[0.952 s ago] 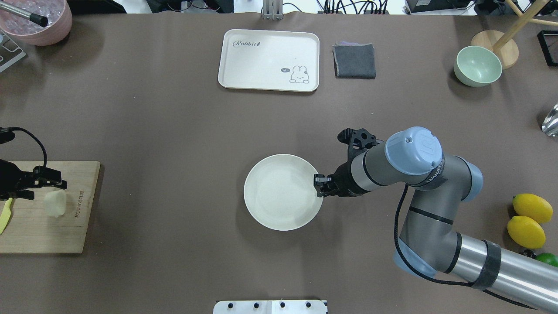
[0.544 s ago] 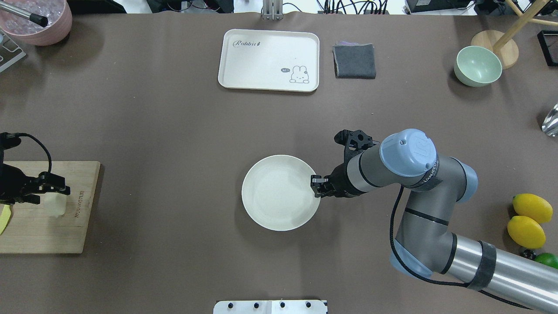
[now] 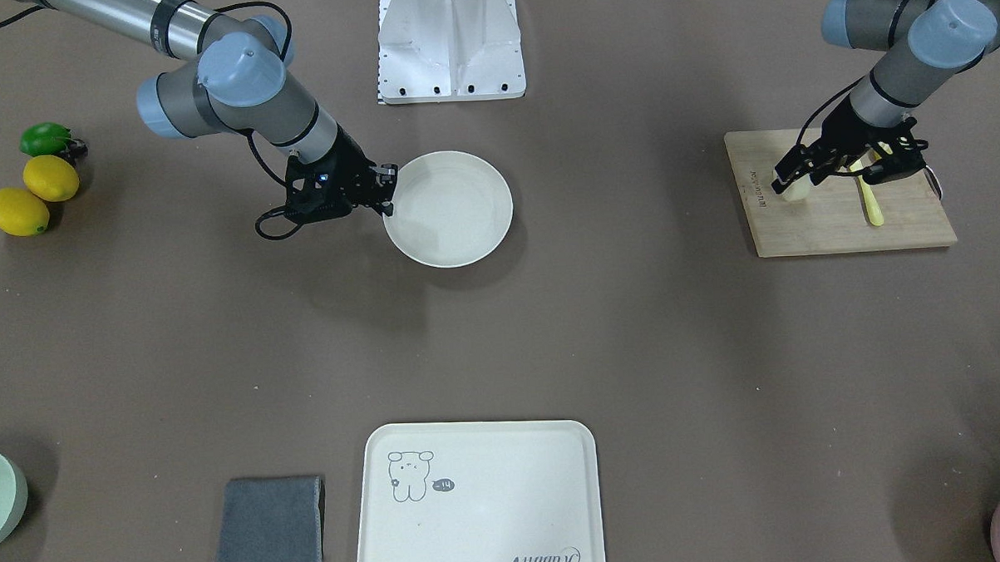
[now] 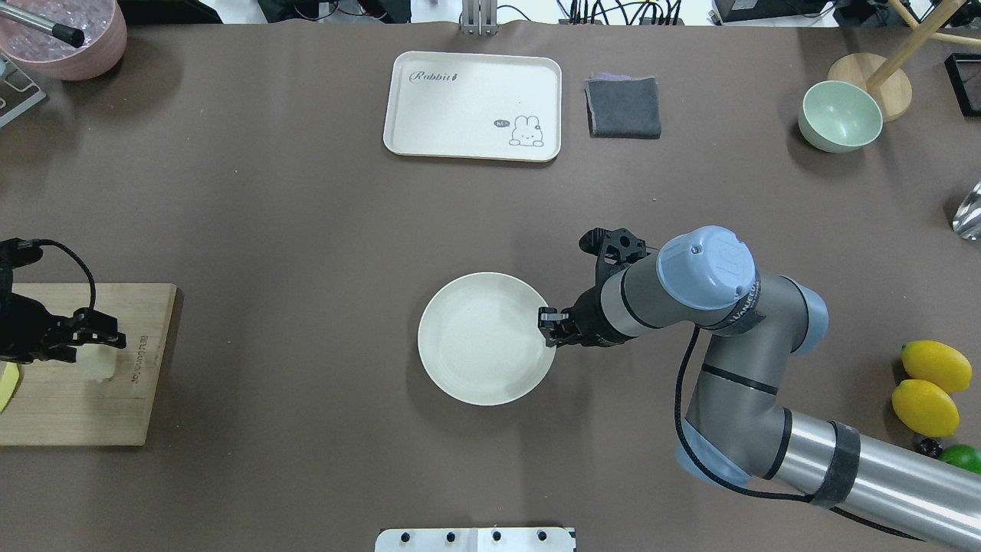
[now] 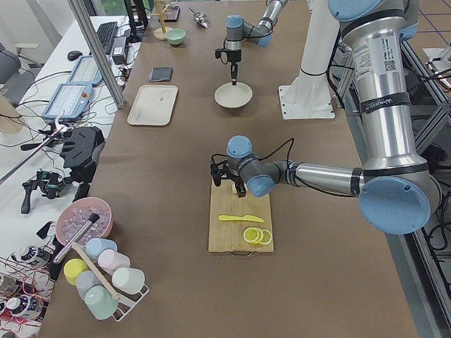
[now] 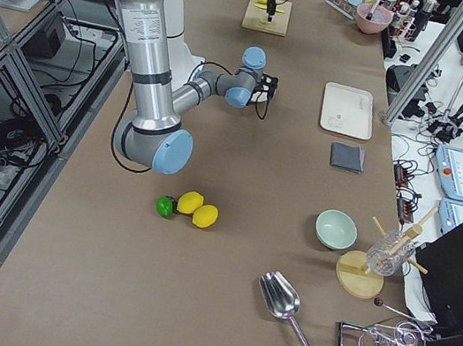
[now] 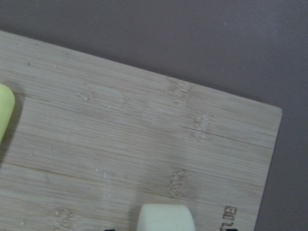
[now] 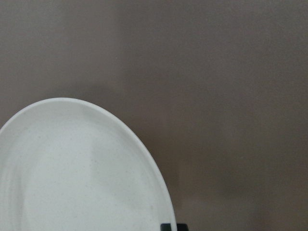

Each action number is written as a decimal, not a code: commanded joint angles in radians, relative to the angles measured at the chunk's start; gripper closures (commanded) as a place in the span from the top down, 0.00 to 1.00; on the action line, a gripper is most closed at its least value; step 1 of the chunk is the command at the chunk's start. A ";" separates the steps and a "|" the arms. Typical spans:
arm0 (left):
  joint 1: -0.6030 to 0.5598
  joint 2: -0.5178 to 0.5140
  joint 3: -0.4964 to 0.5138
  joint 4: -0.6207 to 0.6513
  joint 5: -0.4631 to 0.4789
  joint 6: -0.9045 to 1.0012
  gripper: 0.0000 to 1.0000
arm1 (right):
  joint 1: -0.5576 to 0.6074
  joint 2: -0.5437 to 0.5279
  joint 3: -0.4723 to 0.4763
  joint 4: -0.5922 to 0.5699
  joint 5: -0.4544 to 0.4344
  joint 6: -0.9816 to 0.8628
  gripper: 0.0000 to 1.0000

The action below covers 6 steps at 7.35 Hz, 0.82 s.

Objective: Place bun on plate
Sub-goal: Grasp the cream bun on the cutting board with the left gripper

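The bun (image 4: 97, 366) is a pale cream lump on the wooden cutting board (image 4: 84, 406) at the table's left end. The left wrist view has it (image 7: 166, 217) at the bottom edge. My left gripper (image 4: 90, 346) hangs low over it, open, a finger on each side and a gap to both. The round cream plate (image 4: 475, 345) is held in the air near the table's middle with nothing on it, seen too from the front (image 3: 452, 212). My right gripper (image 4: 548, 326) is shut on the plate's right rim (image 8: 144, 159).
A yellow-green knife (image 3: 870, 203) and lemon slices (image 5: 254, 236) lie on the board. At the far side are a rabbit tray (image 4: 473, 106), a grey cloth (image 4: 623, 107), a green bowl (image 4: 839, 116) and a pink bowl (image 4: 69, 38). Lemons (image 4: 931, 383) lie at right.
My right gripper has carried the plate a little to the left. My left gripper has begun to close around the bun.
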<state>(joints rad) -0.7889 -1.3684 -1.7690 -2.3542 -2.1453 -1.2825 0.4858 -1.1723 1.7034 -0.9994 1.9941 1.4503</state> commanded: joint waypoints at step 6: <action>0.023 0.020 -0.004 -0.002 0.031 -0.021 0.52 | -0.019 0.002 -0.002 0.004 -0.001 -0.004 0.00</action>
<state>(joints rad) -0.7649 -1.3496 -1.7719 -2.3557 -2.1148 -1.3033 0.4703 -1.1700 1.7012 -0.9959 1.9932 1.4482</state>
